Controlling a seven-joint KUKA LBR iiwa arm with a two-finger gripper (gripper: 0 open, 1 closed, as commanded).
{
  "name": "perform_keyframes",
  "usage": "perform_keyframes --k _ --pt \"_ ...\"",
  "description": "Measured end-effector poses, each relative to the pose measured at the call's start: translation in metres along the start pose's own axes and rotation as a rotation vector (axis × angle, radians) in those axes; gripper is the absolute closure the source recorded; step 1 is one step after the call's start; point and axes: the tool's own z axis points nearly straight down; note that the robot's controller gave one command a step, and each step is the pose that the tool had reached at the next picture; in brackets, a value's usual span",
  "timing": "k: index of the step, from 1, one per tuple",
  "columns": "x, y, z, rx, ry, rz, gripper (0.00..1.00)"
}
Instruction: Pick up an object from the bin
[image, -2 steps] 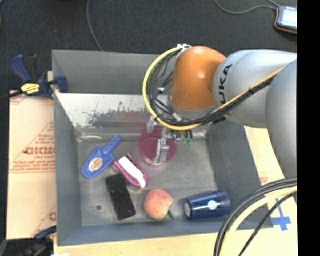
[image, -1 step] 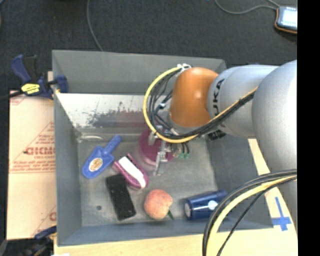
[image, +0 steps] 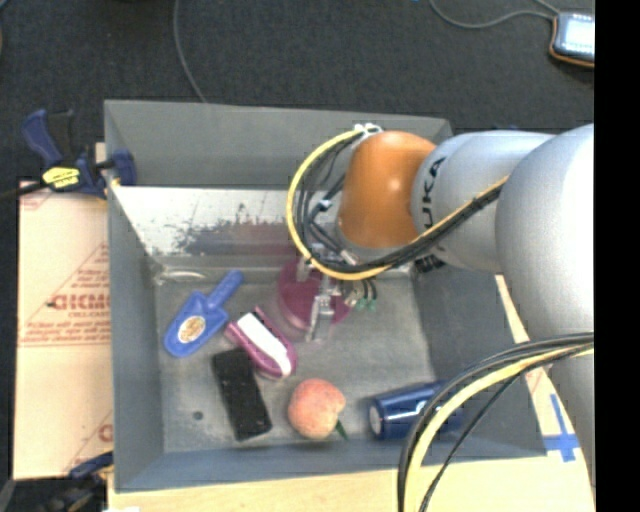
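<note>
Down near the bin's (image: 135, 320) back wall, the end effector (image: 325, 308) hangs over a purple cup (image: 297, 292); whether it is released or clenched, I cannot tell. A purple-white brush (image: 262, 342) and a peach (image: 316, 408) lie nearby.

Bright, even light; pale glare on bin (image: 200, 215) back wall; soft shadow under arm (image: 520, 200); surroundings dark.

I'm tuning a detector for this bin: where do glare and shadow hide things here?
Camera view: glare whitens the bin's back wall; the arm shades the purple cup-like thing under the gripper; the dark blue can lies dim at front right; the peach is evenly lit.
</note>
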Motion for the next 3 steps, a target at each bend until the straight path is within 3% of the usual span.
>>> perform_keyframes --k 1,3 --pt "0.0145 -0.0223 0.018 -0.001 0.003 0.042 1.0" --pt "0.0152 -0.0187 0.0178 -0.001 0.003 0.055 1.0"
